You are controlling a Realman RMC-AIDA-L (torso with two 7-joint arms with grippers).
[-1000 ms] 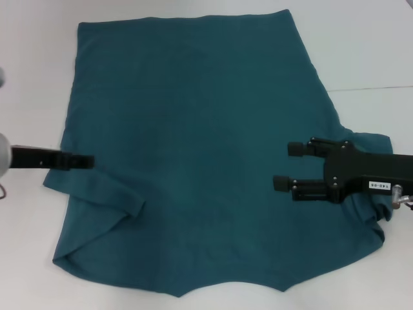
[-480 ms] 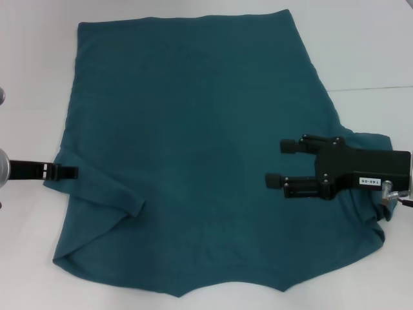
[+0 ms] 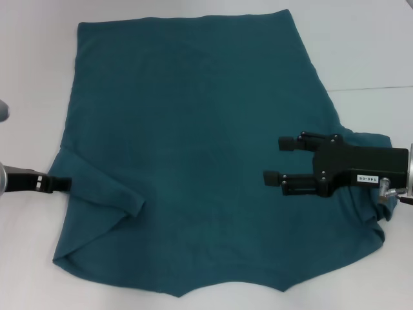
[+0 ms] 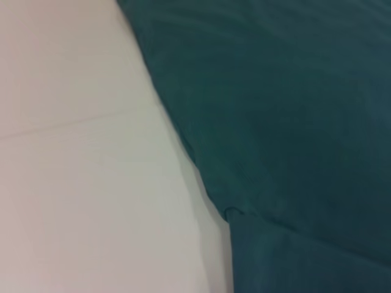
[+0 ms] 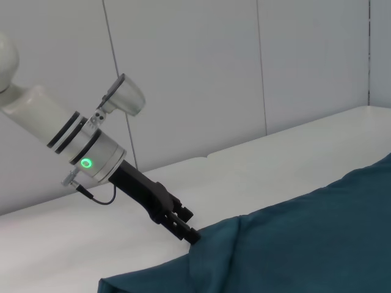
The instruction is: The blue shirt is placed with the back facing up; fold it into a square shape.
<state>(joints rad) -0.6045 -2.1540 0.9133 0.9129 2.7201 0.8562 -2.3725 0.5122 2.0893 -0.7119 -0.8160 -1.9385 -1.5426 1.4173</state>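
Head view: blue shirt (image 3: 193, 148) spread flat on white desk (image 3: 374, 51), plain matte knit, soft, light, limp; left sleeve doubled inward. Best hold: pinch hem or sleeve edge, cloth will drape and drag. Right gripper (image 3: 276, 160) above right side, fingers parted, empty. Left gripper (image 3: 64, 184) at left sleeve edge; finger state unclear.

Left wrist view: shirt edge, sleeve fold, smooth desk.

Right wrist view: left gripper tip meets raised sleeve fold.
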